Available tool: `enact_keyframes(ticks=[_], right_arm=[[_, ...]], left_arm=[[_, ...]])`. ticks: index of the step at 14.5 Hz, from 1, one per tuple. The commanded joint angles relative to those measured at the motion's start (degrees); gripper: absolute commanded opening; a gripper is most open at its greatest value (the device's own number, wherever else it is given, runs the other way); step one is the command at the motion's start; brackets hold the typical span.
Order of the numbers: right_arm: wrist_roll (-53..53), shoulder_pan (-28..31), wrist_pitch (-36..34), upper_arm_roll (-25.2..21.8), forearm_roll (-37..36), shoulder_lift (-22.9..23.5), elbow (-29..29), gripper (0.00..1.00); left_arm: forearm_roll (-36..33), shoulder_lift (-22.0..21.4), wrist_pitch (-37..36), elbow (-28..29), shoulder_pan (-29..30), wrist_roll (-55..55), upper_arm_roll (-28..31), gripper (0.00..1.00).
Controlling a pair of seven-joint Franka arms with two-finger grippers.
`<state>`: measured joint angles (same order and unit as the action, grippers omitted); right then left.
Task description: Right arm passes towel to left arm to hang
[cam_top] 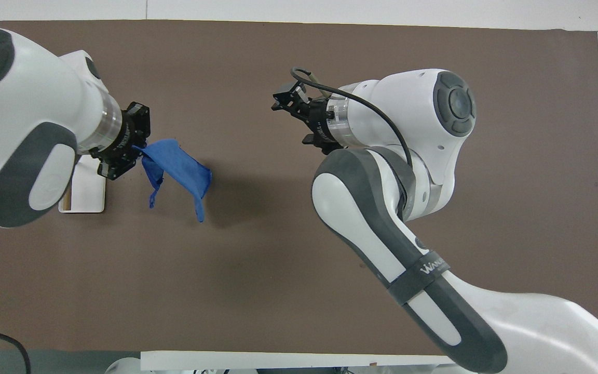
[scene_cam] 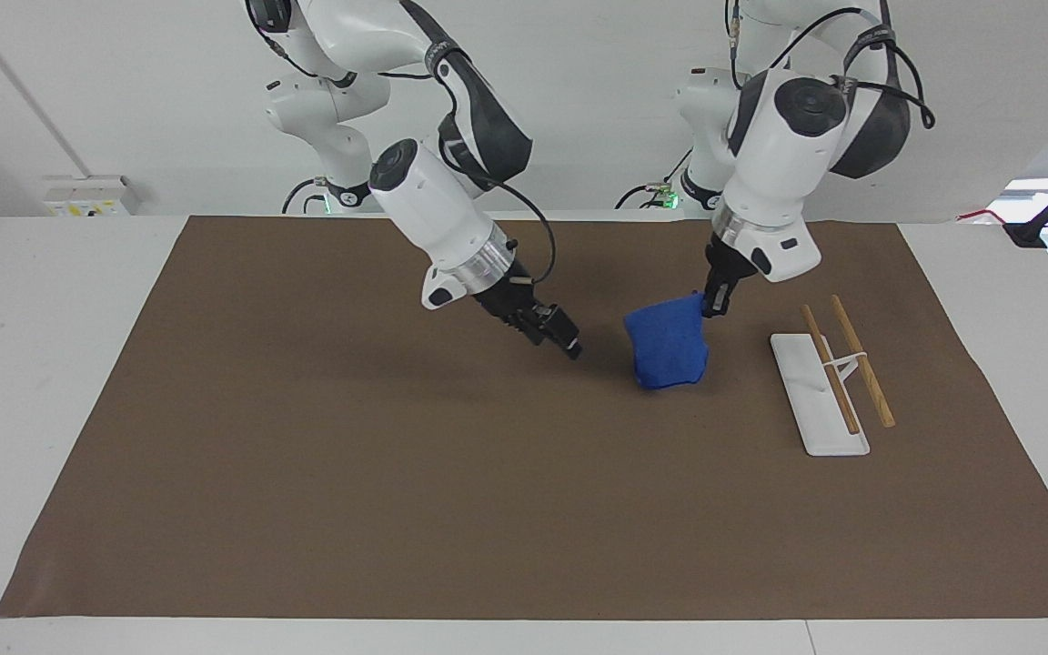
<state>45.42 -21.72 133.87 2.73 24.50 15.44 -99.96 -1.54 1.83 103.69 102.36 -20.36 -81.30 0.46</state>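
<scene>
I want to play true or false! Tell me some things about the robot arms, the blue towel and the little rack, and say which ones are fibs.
1. The left gripper holds the towel by one corner. True.
2. The towel lies flat on the brown mat. False: it hangs in the air from the left gripper.
3. The right gripper also grips the towel. False: it is apart from the towel and holds nothing.
4. The rack has two wooden bars. True.
5. The towel is already draped over the rack. False: the bars are bare, and the towel hangs beside the rack, toward the table's middle.
</scene>
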Motion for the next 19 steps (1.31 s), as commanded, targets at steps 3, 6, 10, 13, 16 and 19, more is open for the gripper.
enact_keyframes(ticks=[3,6,10,13,16,19], right_arm=[[-21.9,16.0,-13.3,0.4,-12.1,-3.7,-1.0,1.0],[-31.2,22.8,-23.8,0.8,-27.3,-8.6,0.6,1.0],[-34.9,27.9,-39.0,0.6,-31.5,-13.1,7.4,1.0],[-38.1,28.4,-50.9,0.5,-32.1,-12.5,16.6,1.0],[-42.2,29.9,-54.6,0.7,-31.4,-11.3,18.9,1.0],[-45.5,29.7,-57.1,1.0,-30.3,-11.2,20.3,1.0]], left_arm=[[-4.6,-0.4,0.9,0.3,6.8,12.1,-0.2,0.0],[-10.0,0.2,5.0,-0.6,9.7,16.7,0.0,0.0],[-11.9,0.0,4.6,-0.9,13.0,21.2,0.3,0.0],[-16.3,-0.2,6.1,-0.4,15.5,21.9,0.3,0.02],[-16.3,-0.1,10.1,0.5,18.2,23.9,0.3,0.01],[-16.3,-1.3,12.6,4.0,20.3,26.9,0.3,0.01]])
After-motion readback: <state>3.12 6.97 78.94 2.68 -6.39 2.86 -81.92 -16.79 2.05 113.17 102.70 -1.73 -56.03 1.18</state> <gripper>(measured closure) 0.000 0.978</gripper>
